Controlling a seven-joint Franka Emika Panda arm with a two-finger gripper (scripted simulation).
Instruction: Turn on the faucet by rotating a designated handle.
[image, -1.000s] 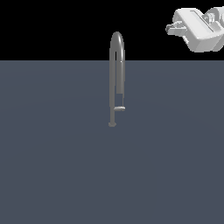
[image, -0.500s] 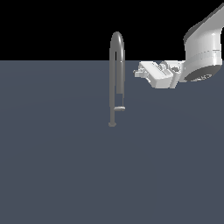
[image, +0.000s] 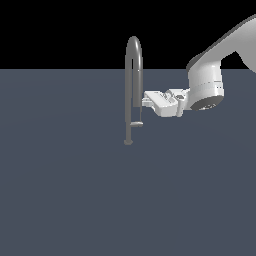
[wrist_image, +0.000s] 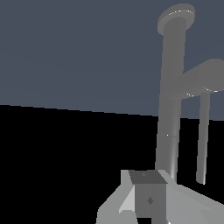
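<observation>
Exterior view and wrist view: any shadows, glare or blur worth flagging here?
Exterior view: sharp, flatly lit, and no cast shadow shows under the faucet; only a soft highlight runs along its pipe. Wrist view: also sharp, the handle evenly shaded, the gripper cropped by the frame edge, black background behind.

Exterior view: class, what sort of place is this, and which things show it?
Likely a bare simulated test scene, not a real kitchen. A lone faucet with a small handle stands on a flat, featureless grey floor under a black backdrop, with no sink. A white robot arm reaches toward it.
</observation>
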